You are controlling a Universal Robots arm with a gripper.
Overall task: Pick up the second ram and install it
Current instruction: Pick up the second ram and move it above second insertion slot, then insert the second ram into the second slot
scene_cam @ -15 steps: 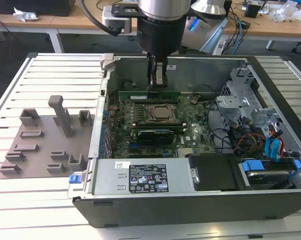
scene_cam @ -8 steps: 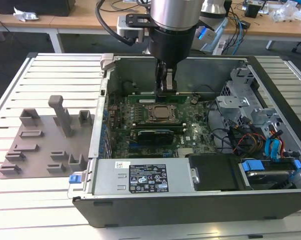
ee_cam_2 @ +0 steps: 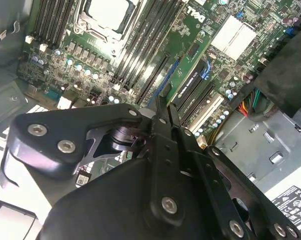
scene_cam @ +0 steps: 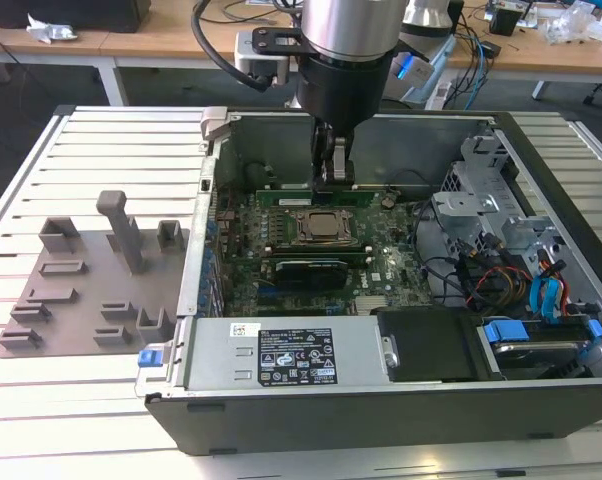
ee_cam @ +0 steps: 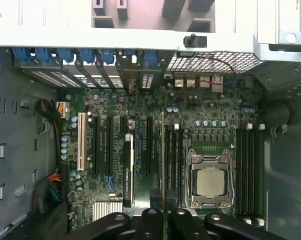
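Green ram (scene_cam: 286, 196) (one), seemingly in jaws

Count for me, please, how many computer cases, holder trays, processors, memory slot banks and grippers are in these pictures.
computer case: 1
grey holder tray: 1
processor: 1
memory slot banks: 2, one on each side of the processor
gripper: 1, shut on the second ram
Total: 6

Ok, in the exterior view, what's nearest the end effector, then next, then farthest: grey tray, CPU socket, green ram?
1. The second ram, gripped by the end effector.
2. CPU socket, inside the case, just beside it.
3. Grey tray, outside the case, on the exterior view's left.
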